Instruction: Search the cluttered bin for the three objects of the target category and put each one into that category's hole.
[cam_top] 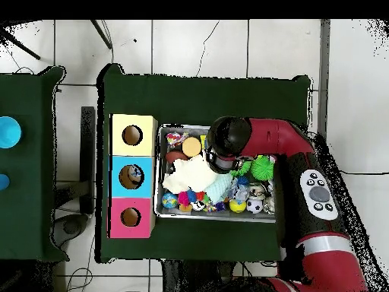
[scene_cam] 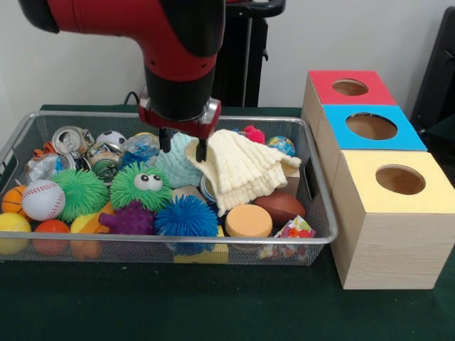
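The red and black arm's gripper [scene_cam: 182,145] hangs over the middle of the wire mesh bin [scene_cam: 316,177], and its two short dark fingertips [scene_cam: 200,149] are spread apart, with nothing between them. One tip stands right at the top edge of the cream-yellow knitted cloth [scene_cam: 242,169], which lies draped over the other things; I cannot tell if it already touches the cloth. Behind the cloth is a pale teal knitted cloth [scene_cam: 175,165], partly covered. The bin is full: a green spiky ball with googly eyes [scene_cam: 144,185], a blue spiky ball [scene_cam: 186,216], a purple knobbly ball [scene_cam: 130,219], a white baseball [scene_cam: 43,199], a small brown football [scene_cam: 279,207], a crushed metal can [scene_cam: 69,139] and more. Beside the bin stand three wooden boxes with round holes: the red-topped box [scene_cam: 348,87], the blue-topped box [scene_cam: 370,126] and the yellow-topped box [scene_cam: 397,179]. The red and yellow holes look empty from above, but something pale shows in the blue hole, and I cannot tell what it is. I judge the task is at an early stage, with the cloth probably the next thing to be picked.
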`<state>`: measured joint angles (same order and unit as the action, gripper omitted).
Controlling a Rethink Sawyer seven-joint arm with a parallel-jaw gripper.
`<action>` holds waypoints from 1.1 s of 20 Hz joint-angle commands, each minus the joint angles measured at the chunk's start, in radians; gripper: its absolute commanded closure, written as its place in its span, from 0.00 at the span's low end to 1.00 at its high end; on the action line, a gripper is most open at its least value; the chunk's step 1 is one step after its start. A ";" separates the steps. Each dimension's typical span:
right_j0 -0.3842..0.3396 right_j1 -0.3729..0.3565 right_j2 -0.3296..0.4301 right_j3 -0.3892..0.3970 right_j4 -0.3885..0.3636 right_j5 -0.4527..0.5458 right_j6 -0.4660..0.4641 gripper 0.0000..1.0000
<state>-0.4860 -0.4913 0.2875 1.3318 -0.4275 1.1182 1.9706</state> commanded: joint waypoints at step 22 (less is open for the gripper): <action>-0.096 0.117 0.106 -0.202 -0.059 -0.014 -0.367 0.00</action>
<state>-0.5126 -0.3177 0.3095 1.1324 -0.4514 1.1186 1.9644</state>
